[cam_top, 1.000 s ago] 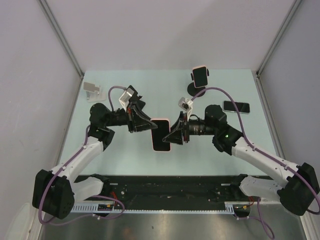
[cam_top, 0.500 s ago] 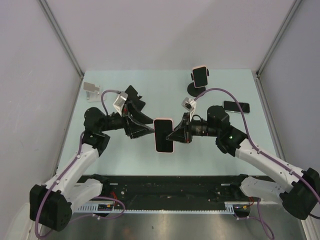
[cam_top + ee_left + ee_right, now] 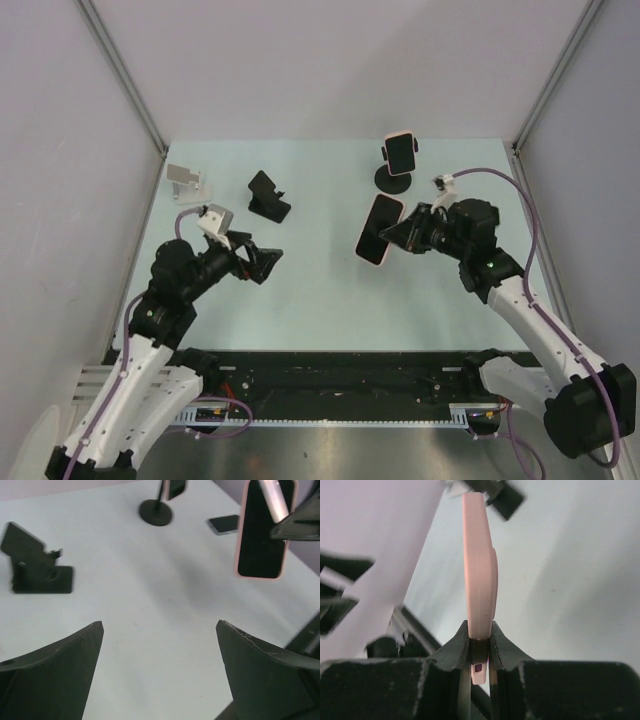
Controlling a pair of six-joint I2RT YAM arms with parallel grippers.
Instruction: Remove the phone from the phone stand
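**A:** What is the right gripper doing?

**B:** It's clenched on one long side of the pink-cased phone. The phone juts out to the left of the fingers, held above the table, with its dark screen visible from overhead.

**A:** And the left gripper?

**B:** Its jaws are spread wide around nothing, at the near left and well apart from the phone. The black phone stand sits farther back on the left with no phone on it.

1. We see a glossy black face and a smooth pink case on the phone.
2. We take the phone stand for matt black plastic.
3. The table looks smooth and matt.
4. The left gripper has fingers of matt black, faintly grainy plastic.
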